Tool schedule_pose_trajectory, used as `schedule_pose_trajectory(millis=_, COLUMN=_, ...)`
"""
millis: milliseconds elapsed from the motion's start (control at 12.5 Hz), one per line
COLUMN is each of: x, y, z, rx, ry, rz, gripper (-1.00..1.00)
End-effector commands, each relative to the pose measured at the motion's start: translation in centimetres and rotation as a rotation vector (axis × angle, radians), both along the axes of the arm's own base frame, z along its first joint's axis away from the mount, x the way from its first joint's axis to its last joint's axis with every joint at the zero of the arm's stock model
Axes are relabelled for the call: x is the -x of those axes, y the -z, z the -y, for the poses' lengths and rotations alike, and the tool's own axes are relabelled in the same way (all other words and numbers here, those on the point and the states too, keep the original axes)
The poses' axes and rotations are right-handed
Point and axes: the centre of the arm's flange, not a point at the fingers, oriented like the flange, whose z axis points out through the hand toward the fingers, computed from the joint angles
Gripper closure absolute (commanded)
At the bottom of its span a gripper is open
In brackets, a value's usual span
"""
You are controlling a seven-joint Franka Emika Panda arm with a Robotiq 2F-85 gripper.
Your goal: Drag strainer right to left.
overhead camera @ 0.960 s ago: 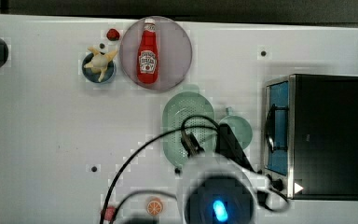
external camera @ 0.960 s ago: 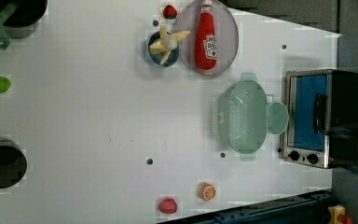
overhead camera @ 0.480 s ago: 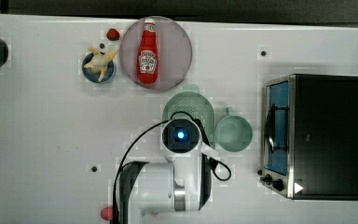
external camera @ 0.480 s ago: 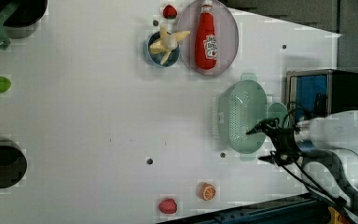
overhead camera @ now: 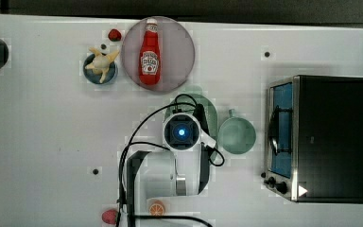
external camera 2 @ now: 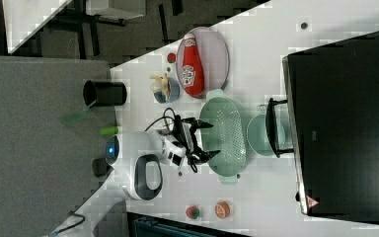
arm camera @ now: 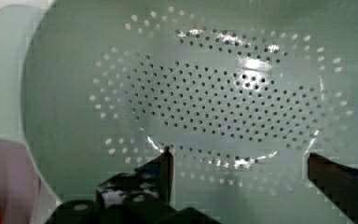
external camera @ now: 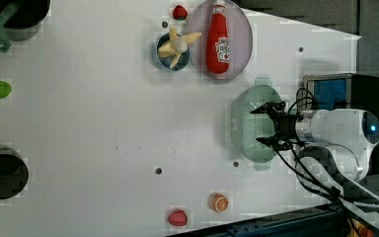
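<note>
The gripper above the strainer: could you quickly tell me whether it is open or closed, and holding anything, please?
Gripper: open, fingers spread wide over the strainer, holding nothing.

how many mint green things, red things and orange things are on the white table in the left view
mint green: 2, strainer, cup
red: 3, ketchup bottle, small red piece by the plate, small red piece near the table edge
orange: 1, orange slice
total: 6
</note>
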Motion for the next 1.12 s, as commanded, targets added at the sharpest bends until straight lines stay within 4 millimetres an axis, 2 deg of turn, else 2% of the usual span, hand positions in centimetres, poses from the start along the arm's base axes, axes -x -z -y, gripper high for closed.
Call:
schedule_pose_trajectory(millis=80, x=0.6, y=3.0, z=0.0, rx=0.005, ry=0.189, rz=0.004, gripper=-1.0)
schedule_pose_trajectory(millis=240, x=0.6, y=4.6, z=-1.2, rx=-0.003, ry=0.178, rz=0.018, gripper=-1.0)
schedule_pose_trajectory(millis=560, x=1.1, y=6.1, z=-2.8, rx=-0.008, ry=0.146, rz=0.012, gripper=-1.0)
schedule_pose_trajectory(millis=1120, x=0.3, y=6.3, z=-7.6, rx=-0.016, ry=0.14, rz=0.022, gripper=-1.0)
